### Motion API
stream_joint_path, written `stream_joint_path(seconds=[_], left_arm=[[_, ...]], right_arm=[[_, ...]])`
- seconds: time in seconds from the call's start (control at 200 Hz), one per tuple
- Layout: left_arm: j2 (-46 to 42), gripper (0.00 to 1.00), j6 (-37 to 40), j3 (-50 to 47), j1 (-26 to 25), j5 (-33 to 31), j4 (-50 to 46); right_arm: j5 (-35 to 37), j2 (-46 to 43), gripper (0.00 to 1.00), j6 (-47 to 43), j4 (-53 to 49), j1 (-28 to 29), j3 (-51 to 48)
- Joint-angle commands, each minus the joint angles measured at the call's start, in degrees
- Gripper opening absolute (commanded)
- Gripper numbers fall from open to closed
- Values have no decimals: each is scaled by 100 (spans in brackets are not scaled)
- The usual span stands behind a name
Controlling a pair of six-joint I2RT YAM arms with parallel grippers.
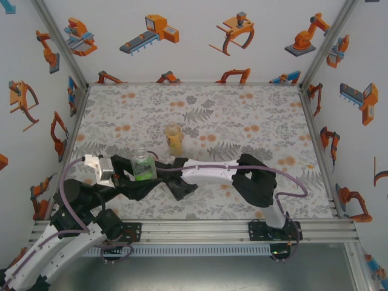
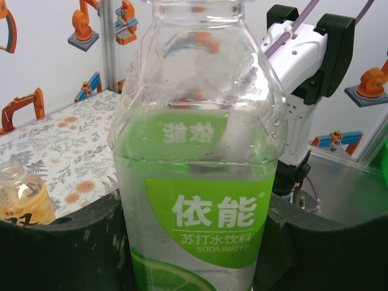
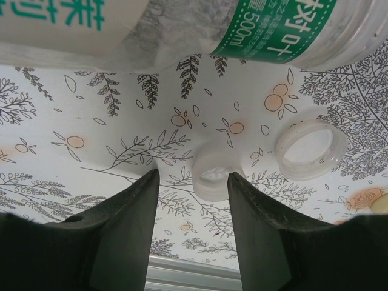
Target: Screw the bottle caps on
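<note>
This is a robot laboratory, I think a small test booth, not a home or a shop. Two robot arms, the left arm (image 1: 45,254) and the right arm (image 1: 209,173), are bolted on aluminium rails (image 1: 200,229) at the near edge of the tabletop (image 1: 254,115). Thin cables (image 1: 295,180) run along them. Aluminium posts (image 1: 60,39) hold white walls (image 1: 194,57) on three sides, and these are printed with orange cartoon pictures of robots. The tabletop has a printed cover with grey leaves and orange flowers.
</note>
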Motion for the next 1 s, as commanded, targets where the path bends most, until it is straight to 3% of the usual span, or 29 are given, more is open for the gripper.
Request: stream_joint_path(seconds=[0.0, 0.14, 0.441, 0.996], left_arm=[[27, 0, -76, -36, 24, 61, 254], [18, 0, -76, -11, 24, 60, 243], [89, 0, -76, 4, 20, -12, 212], [111, 0, -100, 95, 24, 7, 122]], right_arm=[[81, 97, 48, -21, -175, 33, 67], [82, -175, 48, 2, -147, 35, 41], [-464, -1278, 48, 250, 1026, -89, -813], [-509, -1189, 48, 482, 1187, -301, -1089]])
